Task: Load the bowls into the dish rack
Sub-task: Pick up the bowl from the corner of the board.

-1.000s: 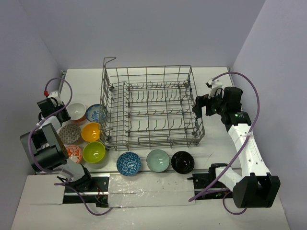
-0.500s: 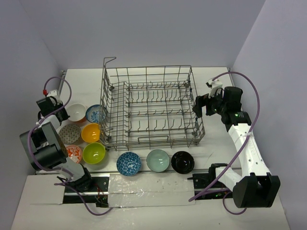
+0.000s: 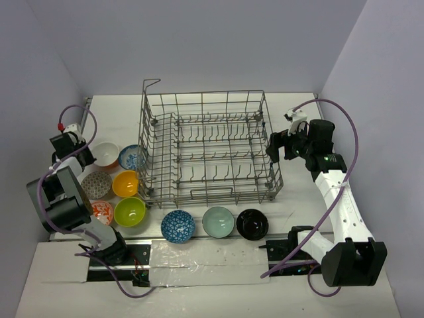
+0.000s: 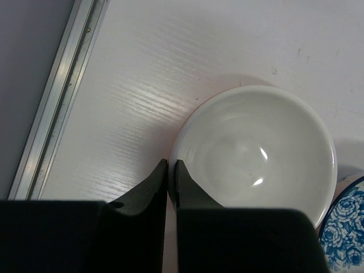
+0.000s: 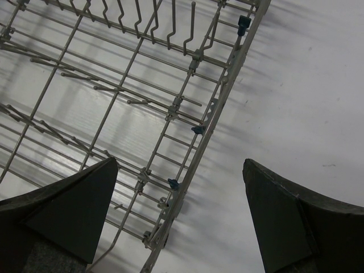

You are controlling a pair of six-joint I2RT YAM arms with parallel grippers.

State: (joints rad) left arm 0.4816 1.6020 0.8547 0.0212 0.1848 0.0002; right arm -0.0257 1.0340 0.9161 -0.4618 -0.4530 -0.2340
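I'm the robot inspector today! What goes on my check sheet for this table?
Surface: white table; silvery tape strip along the near edge.
Job's things: dish rack empty. Nine bowls, all on the table: six clustered left of the rack, and three in a row in front of it, the blue-patterned bowl, pale teal bowl and black bowl.
Clutter: nothing seen.
Hands: left hand shut on the rim of the white-inside bowl. Right hand open wide, over the rack's right rim.
Cables: a purple cable loops along each arm.
Surroundings: plain pale walls on three sides; metal rail by the table's left edge.
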